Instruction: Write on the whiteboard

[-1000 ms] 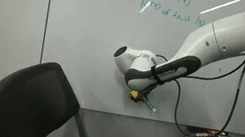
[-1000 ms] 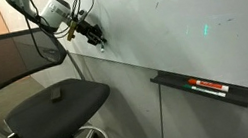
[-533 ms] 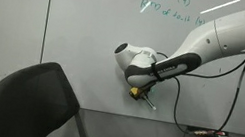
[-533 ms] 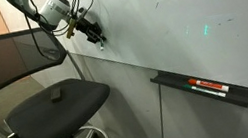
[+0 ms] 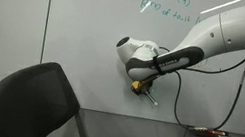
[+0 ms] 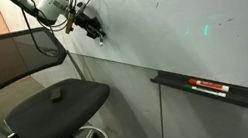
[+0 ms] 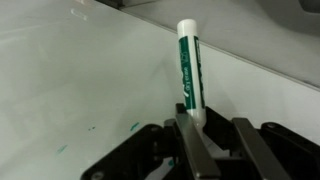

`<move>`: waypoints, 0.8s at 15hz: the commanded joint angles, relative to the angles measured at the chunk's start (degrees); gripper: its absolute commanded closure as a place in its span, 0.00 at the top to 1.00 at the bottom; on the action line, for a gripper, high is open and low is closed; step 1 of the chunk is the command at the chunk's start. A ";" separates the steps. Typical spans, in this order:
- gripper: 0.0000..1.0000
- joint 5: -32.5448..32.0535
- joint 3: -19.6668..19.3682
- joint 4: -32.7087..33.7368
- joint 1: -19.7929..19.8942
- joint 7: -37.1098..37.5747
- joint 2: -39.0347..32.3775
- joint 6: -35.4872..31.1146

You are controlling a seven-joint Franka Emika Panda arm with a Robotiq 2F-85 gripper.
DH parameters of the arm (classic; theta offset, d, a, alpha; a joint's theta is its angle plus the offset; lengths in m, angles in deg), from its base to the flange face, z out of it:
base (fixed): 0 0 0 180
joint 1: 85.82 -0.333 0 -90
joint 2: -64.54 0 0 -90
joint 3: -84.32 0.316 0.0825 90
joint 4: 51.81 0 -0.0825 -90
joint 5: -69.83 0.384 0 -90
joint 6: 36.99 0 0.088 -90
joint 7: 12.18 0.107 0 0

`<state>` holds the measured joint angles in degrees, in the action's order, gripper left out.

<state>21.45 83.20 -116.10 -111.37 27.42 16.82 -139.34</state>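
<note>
The writing step was in hand. The tool [image 7: 205, 128] was clamped on a green-and-white marker [image 7: 188, 70], whose far end pointed at the whiteboard [image 5: 69, 29]; whether it touched the glossy surface could not be told. The whiteboard covered the upper part of the far wall, with green handwriting [image 5: 169, 6] at its upper right. In an exterior view the arm [image 5: 225, 36] reached in from the right, its forearm sloping down to a wrist low against the board, beyond the black chair [image 5: 40, 105]. The next move probably called for light, even pressure and a steady drag across the board.
</note>
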 commanded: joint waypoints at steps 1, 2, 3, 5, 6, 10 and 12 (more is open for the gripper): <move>0.13 -2.44 -1.33 3.89 1.04 -1.99 -0.21 -2.68; 0.13 -2.47 -1.30 3.74 1.02 -2.00 -0.22 -2.63; 0.13 -2.43 -1.21 3.49 0.99 -2.02 -0.30 -2.65; 0.13 -2.36 -1.05 3.14 0.88 -2.07 -0.50 -2.65; 0.13 -2.24 -0.88 2.90 0.80 -2.12 -0.62 -2.66; 0.13 -0.66 0.59 2.72 0.65 -3.59 -0.85 -2.61; 0.13 0.23 1.73 2.65 0.54 -4.66 -0.62 -3.05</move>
<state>21.46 83.73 -115.98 -111.38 26.00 17.04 -139.30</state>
